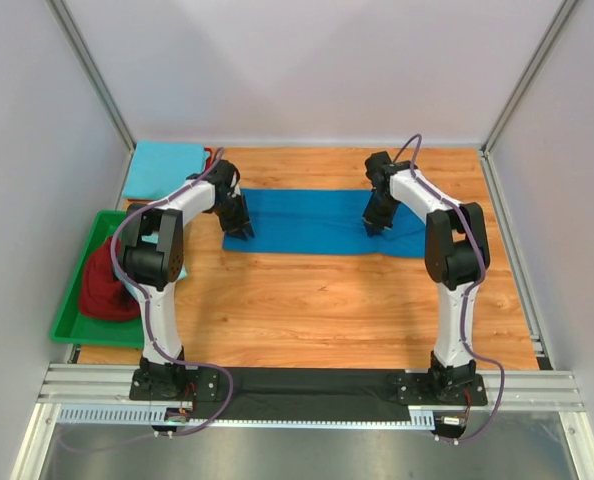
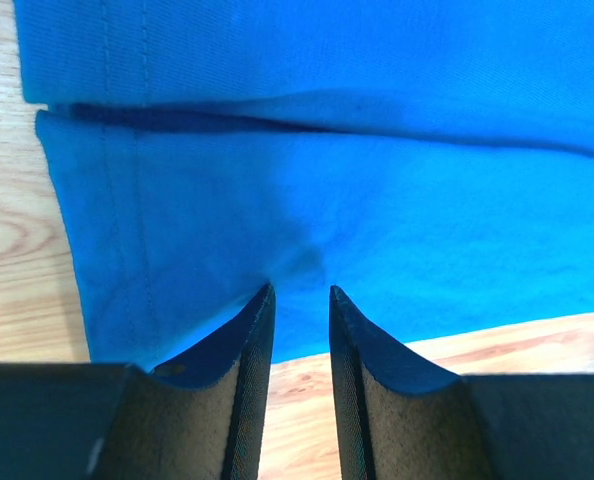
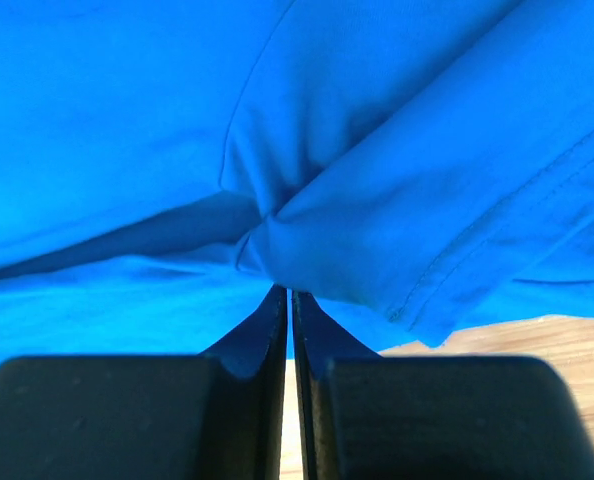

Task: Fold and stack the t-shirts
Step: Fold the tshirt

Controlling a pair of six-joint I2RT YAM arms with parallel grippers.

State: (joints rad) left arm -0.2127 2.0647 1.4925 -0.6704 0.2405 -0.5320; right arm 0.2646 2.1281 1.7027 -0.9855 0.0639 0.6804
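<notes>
The royal blue t-shirt (image 1: 307,222) was seen spread as a long folded band across the far half of the table (image 1: 307,310), running L to R. The left gripper (image 1: 239,228) was set down at the band's L end, by its front corner. The right gripper (image 1: 376,225) was set on the cloth twd the R end, w/ a short stretch of shirt beyond it.

In the L wrist view the fingers (image 2: 217,400) were held a narrow gap apart, tips at the shirt's near edge. Blue cloth and bare wood were seen btwn them and nothing was gripped. A fold line was seen across the cloth ahead, and a stitched hem down the L side.

In the R wrist view the fingers (image 3: 257,340) were pressed nearly together, w/ a pucker of blue cloth bunched at the tips, so the shirt was pinched there. A sleeve w/ a stitched hem was seen lying over the body to the R.

Edges & room: a wide area of bare wood was seen in front of the band, btwn it and the arm bases, and a narrower strip behind it. A sky blue t-shirt (image 1: 162,168) was laid folded at the far L corner, apart from the band. A maroon t-shirt (image 1: 105,288) was heaped in the green tray (image 1: 69,305) at the L edge, well apart from the band.
</notes>
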